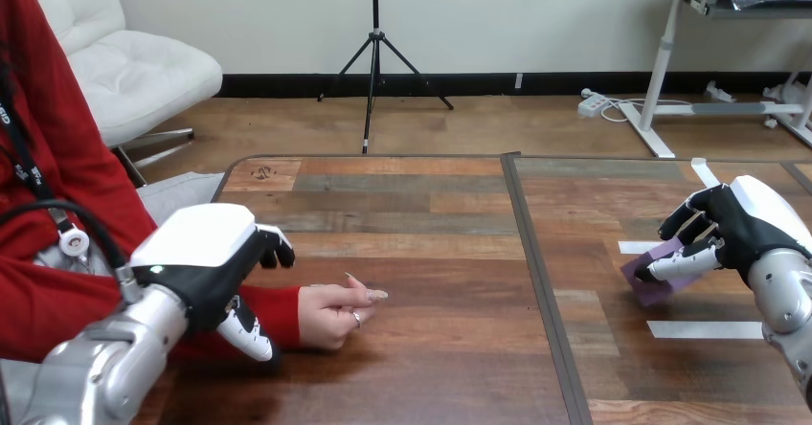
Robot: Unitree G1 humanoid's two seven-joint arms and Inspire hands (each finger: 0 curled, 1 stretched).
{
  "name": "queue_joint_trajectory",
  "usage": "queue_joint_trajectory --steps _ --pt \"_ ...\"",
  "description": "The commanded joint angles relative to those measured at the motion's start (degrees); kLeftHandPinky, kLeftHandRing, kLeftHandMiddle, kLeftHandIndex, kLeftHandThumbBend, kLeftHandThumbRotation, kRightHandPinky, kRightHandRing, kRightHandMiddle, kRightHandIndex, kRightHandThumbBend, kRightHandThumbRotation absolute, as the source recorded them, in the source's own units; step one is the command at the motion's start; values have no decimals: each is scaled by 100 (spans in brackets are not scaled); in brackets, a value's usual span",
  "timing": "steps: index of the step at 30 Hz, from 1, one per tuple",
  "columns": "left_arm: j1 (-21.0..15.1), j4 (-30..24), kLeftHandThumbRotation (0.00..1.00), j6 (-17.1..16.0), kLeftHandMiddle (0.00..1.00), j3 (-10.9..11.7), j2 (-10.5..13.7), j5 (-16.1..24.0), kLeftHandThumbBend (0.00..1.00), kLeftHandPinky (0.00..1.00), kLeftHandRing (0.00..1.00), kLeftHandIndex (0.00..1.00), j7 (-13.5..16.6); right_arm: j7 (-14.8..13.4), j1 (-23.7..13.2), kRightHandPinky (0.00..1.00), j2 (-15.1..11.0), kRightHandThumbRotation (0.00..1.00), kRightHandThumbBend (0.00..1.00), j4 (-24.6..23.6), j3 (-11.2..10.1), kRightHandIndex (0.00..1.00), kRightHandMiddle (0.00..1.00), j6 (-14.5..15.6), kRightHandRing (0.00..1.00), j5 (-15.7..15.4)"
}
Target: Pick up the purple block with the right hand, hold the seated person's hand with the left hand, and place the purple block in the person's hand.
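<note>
The purple block point(659, 281) is at the table's right side, low over or on the wood. My right hand point(742, 224) is curled round it, the thumb lying across its near face and the fingers point(682, 216) arched over its far side. The person's hand point(333, 315) rests on the table at the left, loosely closed, with one finger stretched toward the middle. My left hand point(206, 267) sits over the red sleeve just behind that hand's wrist, and it hides how the two meet.
White tape strips point(704, 329) lie on the wooden table point(431, 253) around the block, with another strip point(705, 171) near the far right edge. A dark seam point(536, 281) runs down the tabletop's middle.
</note>
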Motion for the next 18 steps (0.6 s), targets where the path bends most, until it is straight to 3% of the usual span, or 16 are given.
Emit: queue_joint_trajectory --steps 1,9,18 --pt "-566 309 0 -20 69 -148 89 80 94 64 68 67 78 -12 -409 46 40 0 77 -245 -70 50 51 -108 48 104" --pt "-873 748 0 -76 62 -390 94 100 92 51 58 61 3 22 -439 46 55 0 77 -259 -68 50 52 -63 48 138" --pt "-1163 1216 0 -211 61 -594 87 48 92 50 57 59 -31 -29 -428 45 51 0 78 -272 -66 49 51 -150 48 145"
